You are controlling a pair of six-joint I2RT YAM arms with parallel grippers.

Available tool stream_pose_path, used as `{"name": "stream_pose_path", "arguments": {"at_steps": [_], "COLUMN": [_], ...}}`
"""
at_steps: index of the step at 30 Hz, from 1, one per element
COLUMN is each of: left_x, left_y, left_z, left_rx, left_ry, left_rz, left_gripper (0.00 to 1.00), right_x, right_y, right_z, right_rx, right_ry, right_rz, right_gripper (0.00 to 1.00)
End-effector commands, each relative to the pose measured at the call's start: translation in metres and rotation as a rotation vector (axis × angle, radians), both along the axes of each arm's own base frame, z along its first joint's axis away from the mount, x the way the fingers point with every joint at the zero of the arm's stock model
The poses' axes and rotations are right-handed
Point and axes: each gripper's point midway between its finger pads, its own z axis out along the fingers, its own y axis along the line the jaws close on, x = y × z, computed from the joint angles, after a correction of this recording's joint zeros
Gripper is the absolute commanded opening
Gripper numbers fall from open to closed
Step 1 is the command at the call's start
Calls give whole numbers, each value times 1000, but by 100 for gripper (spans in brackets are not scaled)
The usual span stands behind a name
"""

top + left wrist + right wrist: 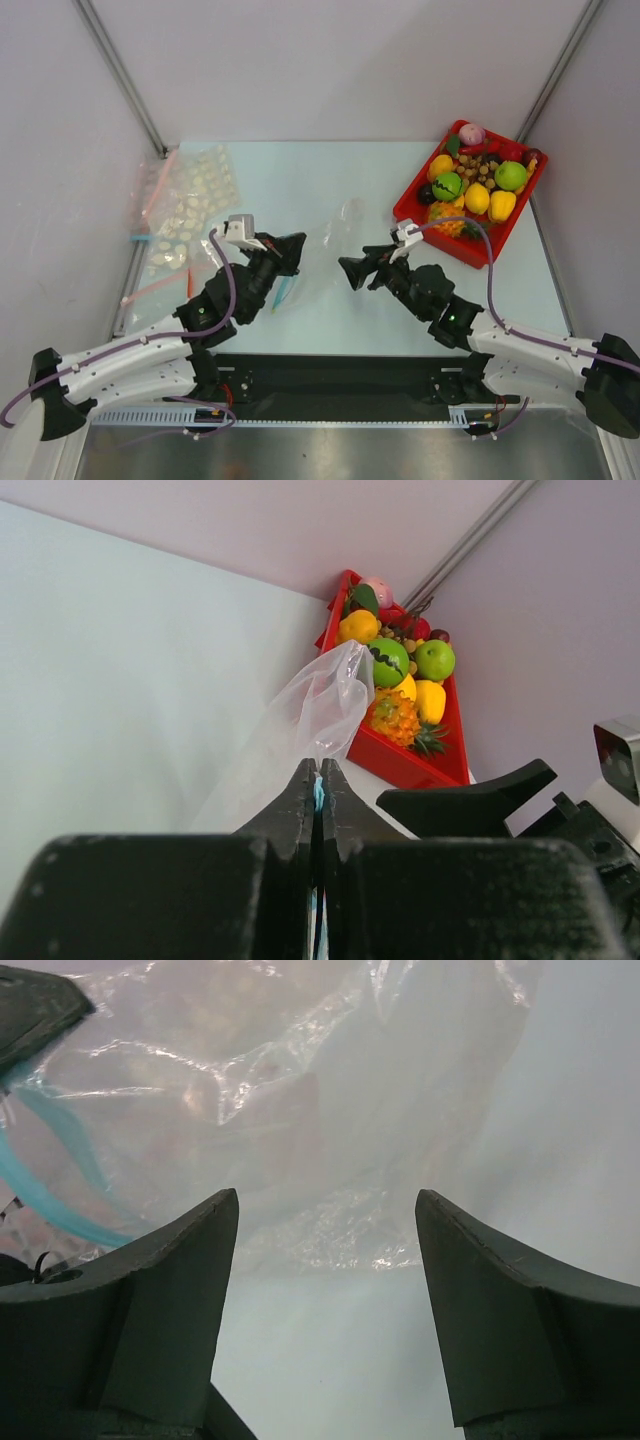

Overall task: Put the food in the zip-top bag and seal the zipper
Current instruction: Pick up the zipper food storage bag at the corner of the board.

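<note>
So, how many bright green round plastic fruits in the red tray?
2: dark-marked green fruit mid-tray, plain green fruit by the red tray's right corner. Others may be hidden.

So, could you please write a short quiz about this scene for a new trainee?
1. True or false: the left end effector is shut on the blue strip of the bag.
2. Where is the pineapple? A: inside the bag. B: in the red tray. C: held by the left end effector.
3. Fill in: the right end effector is ___ (open or shut).

Key: 1 true; 2 B; 3 open.
</note>
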Motion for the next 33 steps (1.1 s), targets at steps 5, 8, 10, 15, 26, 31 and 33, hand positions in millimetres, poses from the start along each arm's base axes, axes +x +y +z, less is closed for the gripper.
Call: {"name": "stream_pose_path", "arguments": {"at_steps": [5,8,10,15,26,31,33], "left_x": [0,1,2,4,4,-1,-2], "left_y": [-4,-4,-5,-7,-4,-16,-21], "left_z": [-2,-5,-7,-16,-30,-34,-35], "left_rx": [16,19,20,11,-93,-115,-93], "left_ry": [-1,5,11,45,132,140,143], "left_rz": [-11,-2,1,14,88,90,96], "left_gripper": [1,1,1,1,0,0,0], "right_x": [-1,-9,-26,-53,-64,-67,-68], "right_y": [16,25,36,56,76,82,81], "right_z": [7,10,17,24,20,19,19], "right_rx": [-2,-4,6,-20,-28,-17,-27], "right_ry": [-25,-49,-79,-148,-168,-172,-185], "right_rz": [16,77,163,215,92,86,70], "right_gripper": [76,76,77,90,90,89,89]}}
